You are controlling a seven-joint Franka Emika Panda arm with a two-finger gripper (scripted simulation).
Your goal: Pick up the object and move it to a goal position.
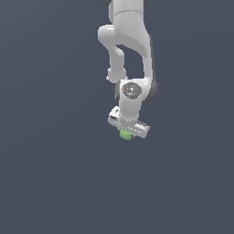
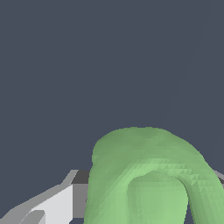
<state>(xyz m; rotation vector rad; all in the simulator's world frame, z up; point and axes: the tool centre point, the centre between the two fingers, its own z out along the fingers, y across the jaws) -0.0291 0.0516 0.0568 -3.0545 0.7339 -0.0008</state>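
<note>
I see the green block point(image 1: 125, 135) tucked directly under the white gripper point(image 1: 127, 131), and in the wrist view it fills the space beside one grey-white finger point(image 2: 52, 203). My arm hangs down from above, wrist bent, hand tilted. The fingers look clamped on the block, over a plain dark grey floor point(image 1: 50, 183).

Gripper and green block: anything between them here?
Nothing: the green block sits directly under the gripper in the exterior view, and fills the wrist view beside one finger.
</note>
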